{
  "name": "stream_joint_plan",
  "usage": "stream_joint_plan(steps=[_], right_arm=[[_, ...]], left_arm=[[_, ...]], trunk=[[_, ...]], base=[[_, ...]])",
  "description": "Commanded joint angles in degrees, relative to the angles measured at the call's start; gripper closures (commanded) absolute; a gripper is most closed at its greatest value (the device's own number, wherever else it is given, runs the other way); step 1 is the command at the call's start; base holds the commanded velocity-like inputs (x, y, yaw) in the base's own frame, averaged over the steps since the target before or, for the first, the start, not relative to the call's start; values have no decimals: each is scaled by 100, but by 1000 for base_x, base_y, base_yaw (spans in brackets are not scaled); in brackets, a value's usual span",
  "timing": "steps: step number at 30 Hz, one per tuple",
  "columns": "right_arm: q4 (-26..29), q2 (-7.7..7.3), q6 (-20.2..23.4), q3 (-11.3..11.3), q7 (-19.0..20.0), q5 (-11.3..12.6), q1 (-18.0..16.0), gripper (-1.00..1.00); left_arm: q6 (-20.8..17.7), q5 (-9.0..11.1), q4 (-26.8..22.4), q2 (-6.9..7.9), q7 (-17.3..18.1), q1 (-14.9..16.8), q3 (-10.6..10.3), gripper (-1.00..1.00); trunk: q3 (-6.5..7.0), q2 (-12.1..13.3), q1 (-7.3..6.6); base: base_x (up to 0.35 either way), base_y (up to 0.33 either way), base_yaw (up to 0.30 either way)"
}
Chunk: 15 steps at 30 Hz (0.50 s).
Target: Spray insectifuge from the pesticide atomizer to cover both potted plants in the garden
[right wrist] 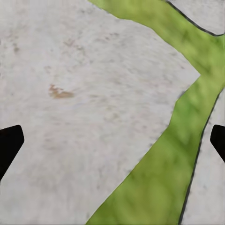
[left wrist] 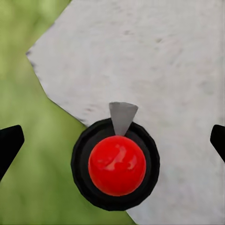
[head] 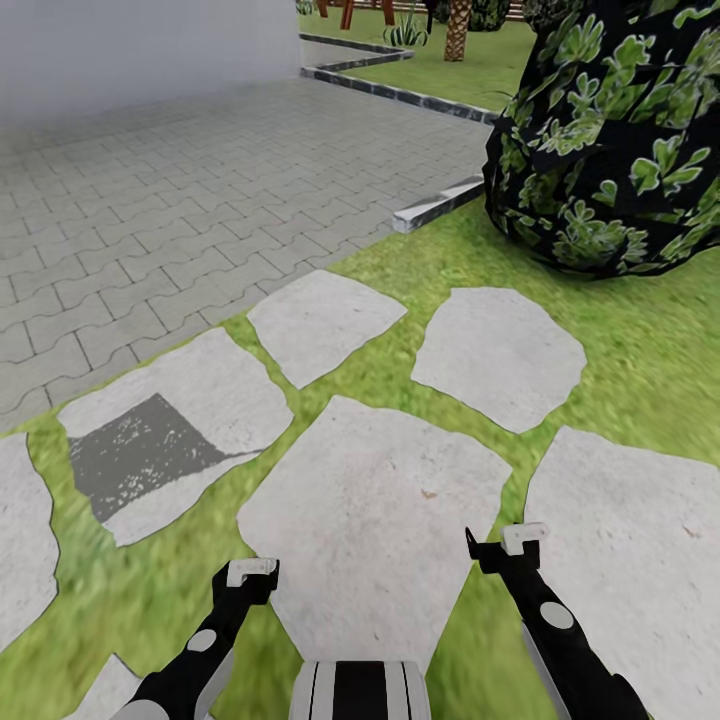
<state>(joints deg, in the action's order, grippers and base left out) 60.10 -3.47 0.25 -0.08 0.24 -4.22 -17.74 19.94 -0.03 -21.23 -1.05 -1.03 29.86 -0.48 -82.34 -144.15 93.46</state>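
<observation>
The potted plants are out of view. My left gripper (head: 250,572) hangs low over the grass at the edge of a pale stepping stone (head: 370,520). My right gripper (head: 520,542) hangs over the grass strip at that stone's right edge. In both wrist views the dark fingertips (left wrist: 9,145) (right wrist: 9,147) stand far apart at the picture's edges, so both grippers are open with nothing held. In the left wrist view the pesticide atomizer, a red dome in a black ring (left wrist: 116,165), sits between the fingers, over stone and grass.
Several flat stepping stones (head: 500,355) lie in the lawn (head: 640,330) ahead. A grey brick-paved area (head: 180,200) spreads to the left behind a kerb (head: 435,208). A big dark leafy bush (head: 620,140) blocks the right. Far back are more lawn and a palm trunk (head: 458,30).
</observation>
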Motion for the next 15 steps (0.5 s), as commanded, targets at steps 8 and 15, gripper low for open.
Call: stream_joint_plan(steps=[8, 15], right_arm=[[2, -3, 8, -1, 3, -44, -1, -100], [2, 0, 8, -1, 3, -44, -1, -100]], left_arm=[[19, 2, 3, -7, -11, 2, -5, -100], [19, 1, 5, -9, -11, 2, 0, -100]], trunk=[[2, -1, -1], [2, -1, -1]], base=[[-44, 0, 0], [-2, 0, 0]])
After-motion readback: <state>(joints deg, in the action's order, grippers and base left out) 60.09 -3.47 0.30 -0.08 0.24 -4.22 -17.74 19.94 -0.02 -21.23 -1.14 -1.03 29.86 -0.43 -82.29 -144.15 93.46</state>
